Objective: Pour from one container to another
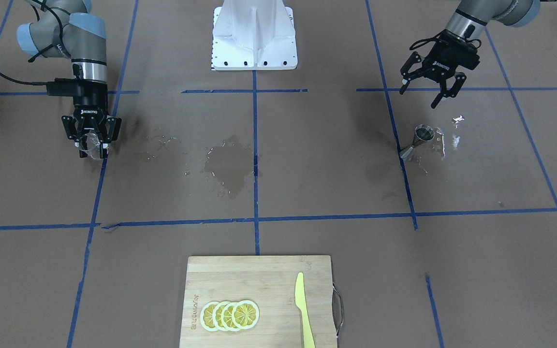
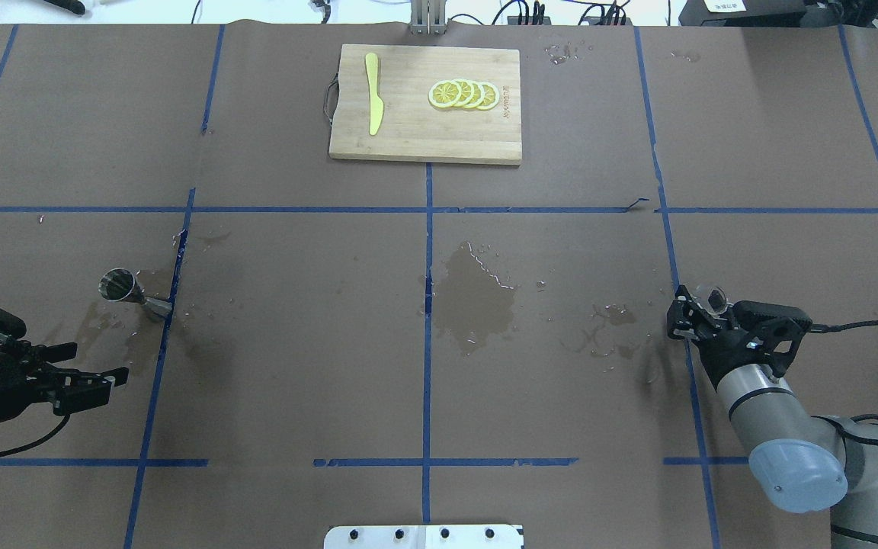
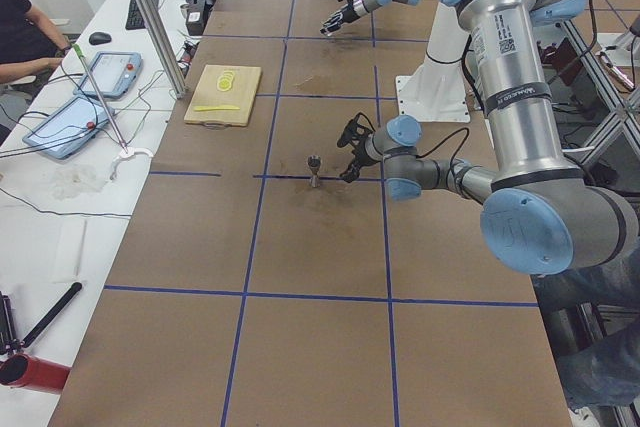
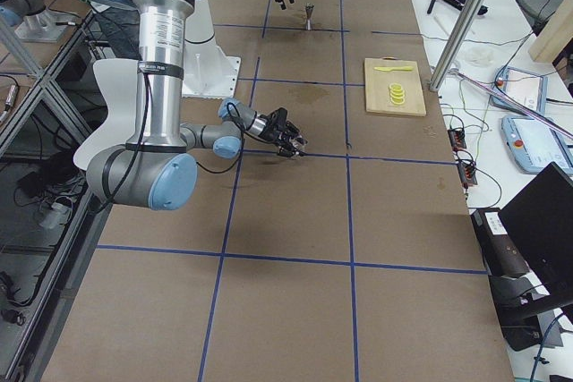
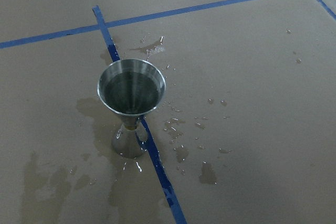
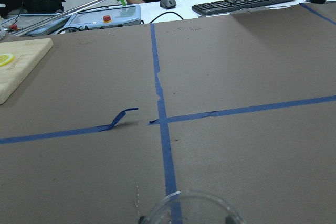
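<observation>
Holds the clear glass cup clamped between the fingers of the right gripper, low over a blue tape line at the robot's right end of the table; cannot tell whether the cup touches the surface. From the right wrist, shows only the cup's thin rim at the bottom edge. Has the steel jigger standing upright on another tape line, well apart at the robot's left end, with what looks like liquid in its upper cone and drops and damp patches around its foot. Hovers the left gripper near the jigger, fingers spread apart, touching nothing. Between the two arms, bears a larger wet stain mid-table. At the operators' edge, carries a wooden cutting board with four overlapping lemon slices and a yellow knife lying apart from them.
</observation>
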You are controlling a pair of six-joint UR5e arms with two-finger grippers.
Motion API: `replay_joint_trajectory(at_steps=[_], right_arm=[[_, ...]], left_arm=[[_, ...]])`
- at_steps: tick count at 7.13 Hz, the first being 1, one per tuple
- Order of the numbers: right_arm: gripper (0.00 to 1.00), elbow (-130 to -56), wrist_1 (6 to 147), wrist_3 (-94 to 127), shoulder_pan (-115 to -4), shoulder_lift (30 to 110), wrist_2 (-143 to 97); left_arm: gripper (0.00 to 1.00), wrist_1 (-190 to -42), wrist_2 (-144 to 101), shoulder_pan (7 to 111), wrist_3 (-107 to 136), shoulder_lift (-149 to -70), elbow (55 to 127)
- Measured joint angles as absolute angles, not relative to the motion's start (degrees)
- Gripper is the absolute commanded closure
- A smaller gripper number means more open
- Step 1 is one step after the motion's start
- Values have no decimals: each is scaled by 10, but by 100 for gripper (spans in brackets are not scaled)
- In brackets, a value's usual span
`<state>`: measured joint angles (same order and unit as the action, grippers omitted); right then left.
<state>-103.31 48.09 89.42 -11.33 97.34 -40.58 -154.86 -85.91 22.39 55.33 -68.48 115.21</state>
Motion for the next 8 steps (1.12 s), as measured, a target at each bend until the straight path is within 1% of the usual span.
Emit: replay_joint_trajectory(at_steps=[1, 2, 8], right_arm=[[40, -1032, 481, 894, -111, 973, -398], [0, -1031, 481, 894, -110, 973, -390], [0, -1024, 482, 887, -105, 973, -370]], left_arm=[[0, -1549, -861, 226, 550, -685, 1152], [0, -1549, -865, 231, 544, -685, 1153], [0, -1549, -893, 257, 533, -686, 1152]])
